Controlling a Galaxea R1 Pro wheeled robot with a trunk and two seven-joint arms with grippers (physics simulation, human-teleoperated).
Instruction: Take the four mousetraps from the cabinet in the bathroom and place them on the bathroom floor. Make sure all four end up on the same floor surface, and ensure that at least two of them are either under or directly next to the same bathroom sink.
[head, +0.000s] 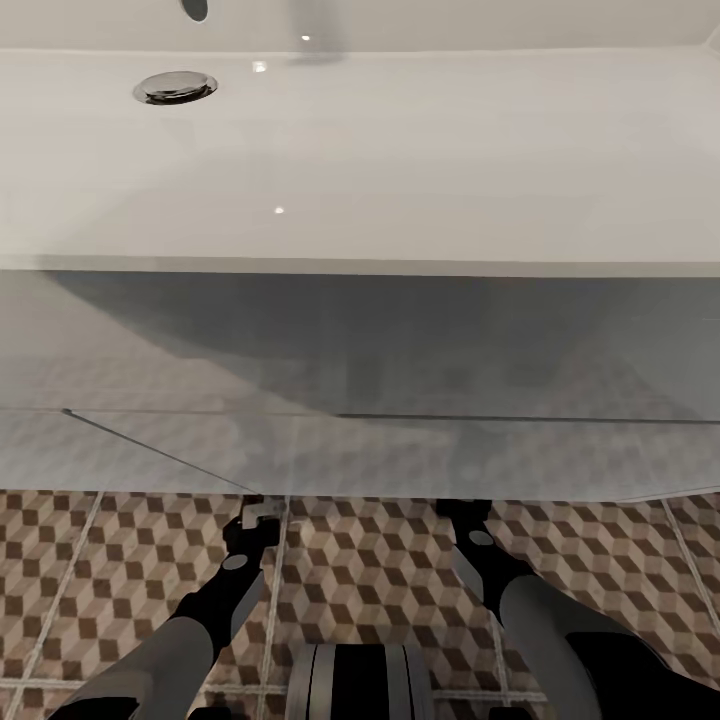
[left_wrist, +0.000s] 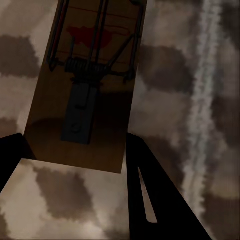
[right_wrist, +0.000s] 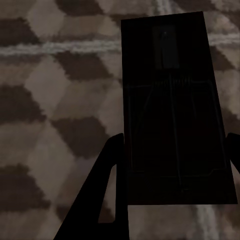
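Below the sink (head: 360, 150), each gripper — left (left_wrist: 75, 165), right (right_wrist: 172, 165) — clamps a mousetrap (left_wrist: 90, 85) (right_wrist: 175, 110).

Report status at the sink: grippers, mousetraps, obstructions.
Left gripper shut on mousetrap. Right gripper shut on second mousetrap. Both under sink, above bathroom floor. Nothing obstructing.

Sink (head: 400, 160) is looking plain glossy white with a chrome drain (head: 175, 87) at upper left. Bathroom floor (head: 380, 570) is showing that brown, beige and white cube print. Left mousetrap (left_wrist: 90, 85) is glowing warm brown with a red patch; right mousetrap (right_wrist: 175, 110) is reading near-black.
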